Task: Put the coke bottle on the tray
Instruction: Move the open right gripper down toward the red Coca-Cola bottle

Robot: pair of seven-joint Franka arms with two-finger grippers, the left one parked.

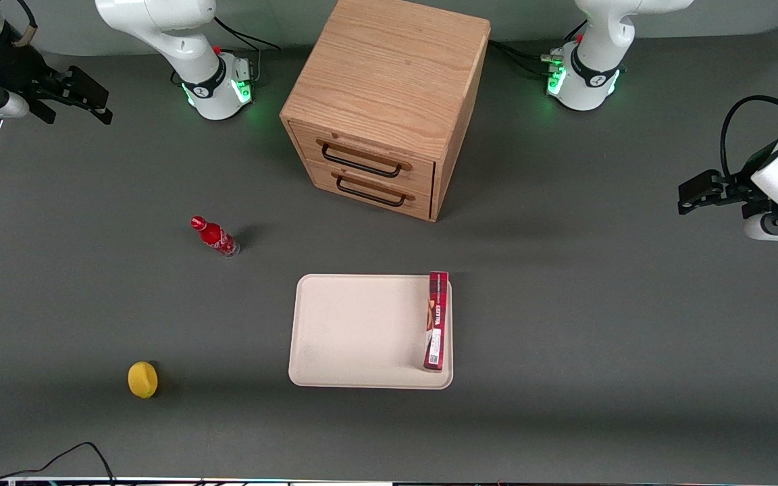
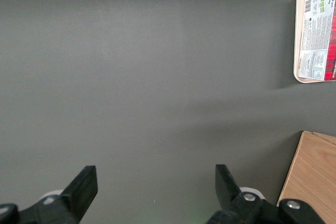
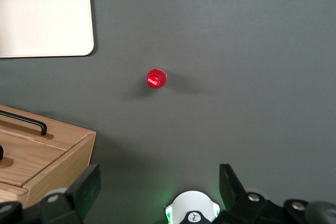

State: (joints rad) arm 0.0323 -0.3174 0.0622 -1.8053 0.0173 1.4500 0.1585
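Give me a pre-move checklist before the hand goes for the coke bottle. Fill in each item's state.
1. Coke bottle upright on the table, nothing touching it: ok.
2. Hand open, both fingers apart: ok.
3. Hand holds nothing: ok.
4. Hand high above the table, bottle's cap in sight between its fingers: ok.
5. Tray has bare room for the bottle; the long red box lies along the edge toward the parked arm's end: ok.
6. Way from bottle to tray free; the lemon sits nearer the front camera, the drawer cabinet farther: ok.
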